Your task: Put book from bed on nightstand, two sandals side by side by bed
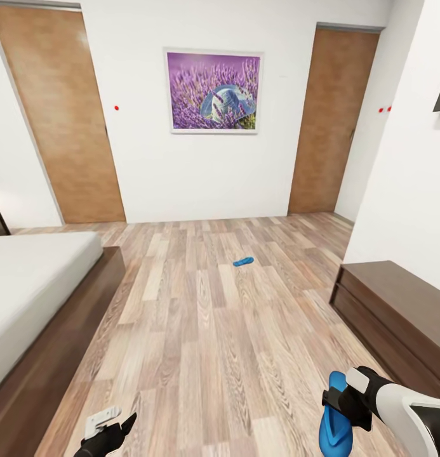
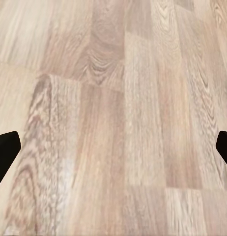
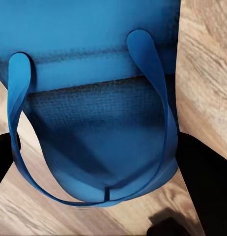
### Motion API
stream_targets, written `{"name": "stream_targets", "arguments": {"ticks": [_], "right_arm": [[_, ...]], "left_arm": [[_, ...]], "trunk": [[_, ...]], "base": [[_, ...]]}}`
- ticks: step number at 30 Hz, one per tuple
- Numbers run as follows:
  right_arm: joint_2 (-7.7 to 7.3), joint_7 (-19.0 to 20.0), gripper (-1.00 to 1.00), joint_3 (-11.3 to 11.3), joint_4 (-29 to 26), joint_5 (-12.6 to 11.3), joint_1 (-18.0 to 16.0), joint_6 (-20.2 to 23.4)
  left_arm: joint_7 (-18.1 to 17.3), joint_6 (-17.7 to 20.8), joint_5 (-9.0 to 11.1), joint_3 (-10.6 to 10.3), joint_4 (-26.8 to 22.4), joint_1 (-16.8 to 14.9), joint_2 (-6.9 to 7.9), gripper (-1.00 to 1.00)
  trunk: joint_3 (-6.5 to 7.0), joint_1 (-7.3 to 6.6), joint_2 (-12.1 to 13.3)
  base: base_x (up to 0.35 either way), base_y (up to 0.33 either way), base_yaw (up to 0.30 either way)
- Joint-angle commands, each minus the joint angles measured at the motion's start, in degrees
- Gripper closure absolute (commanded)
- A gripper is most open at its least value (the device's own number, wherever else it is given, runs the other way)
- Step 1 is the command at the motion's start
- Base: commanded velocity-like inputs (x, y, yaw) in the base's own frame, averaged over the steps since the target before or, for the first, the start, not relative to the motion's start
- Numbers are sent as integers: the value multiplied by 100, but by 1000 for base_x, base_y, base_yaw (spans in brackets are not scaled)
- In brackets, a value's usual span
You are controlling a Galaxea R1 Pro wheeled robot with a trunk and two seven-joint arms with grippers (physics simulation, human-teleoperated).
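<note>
Right claw (image 1: 337, 406) grips one sandal (image 1: 334, 422) — left claw (image 1: 115, 426) spread, empty.

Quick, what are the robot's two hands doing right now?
Left gripper: open, holding nothing, above the wooden floor.
Right gripper: shut on a blue sandal.

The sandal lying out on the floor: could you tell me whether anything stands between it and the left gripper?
Nothing visible does. Bare wood floor runs from the open left gripper to the far sandal.
</note>
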Motion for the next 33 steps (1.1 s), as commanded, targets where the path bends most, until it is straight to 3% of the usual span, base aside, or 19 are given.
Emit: {"name": "stream_targets", "arguments": {"ticks": [1,33], "right_arm": [[0,-35,100,-10,5,-43,-6,3],[1,-35,100,-10,5,-43,-6,3]], "left_arm": [[-35,3,33,15,6,-4,-1,-100],[-35,3,32,15,6,-4,0,-100]], "trunk": [[-6,1,-2],[-6,1,-2]], "base": [[224,0,0],[226,0,0]]}}
